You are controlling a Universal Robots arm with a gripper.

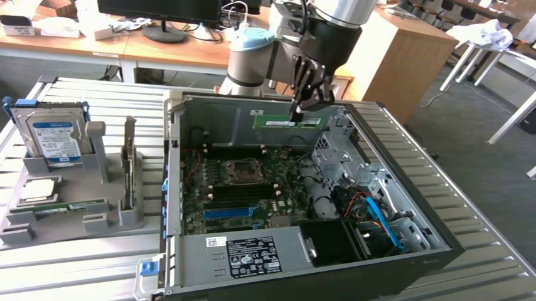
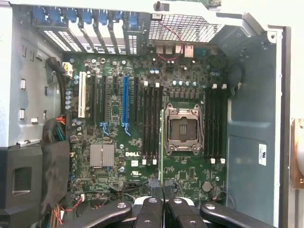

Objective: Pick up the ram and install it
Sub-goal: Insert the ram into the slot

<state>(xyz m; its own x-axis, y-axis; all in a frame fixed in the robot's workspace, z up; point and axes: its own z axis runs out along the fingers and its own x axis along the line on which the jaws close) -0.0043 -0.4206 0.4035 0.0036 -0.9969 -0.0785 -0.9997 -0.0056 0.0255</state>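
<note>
Hanging over one open computer case [image 1: 213, 113], the single arm carries one pincer [image 1: 295, 115], and that pincer is clamped on one ram [image 1: 272, 121]. The fingers pinch the green stick at a point along its upper edge, nearer its end on the exterior view's right. The ram is held level and lengthwise, up near the far wall of the case and clear of the board [image 1: 243, 188] below.

From the wrist, the pincer [image 2: 162, 192] has its two fingertips pressed together on the ram [image 2: 162, 142]. The ram is seen edge-on there as one thin green line running out from between the tips. That line lies over the board [image 2: 118, 180], in the strip between the one processor socket [image 2: 181, 128] and the bank of long black slots [image 2: 152, 123] just beside it. A second bank of black slots [image 2: 214, 123] sits on the socket's other side. One blue slot [image 2: 126, 104] and one white slot [image 2: 81, 102] stand farther off.

On the slatted table [image 1: 75, 263], at the exterior view's left and well apart from the pincer, stands one grey rack [image 1: 109, 219]. It holds one hard drive [image 1: 54, 135] upright, one dark card [image 1: 130, 150] on edge, one square silver chip [image 1: 37, 188] and one more green stick [image 1: 71, 207] standing on its long edge.
</note>
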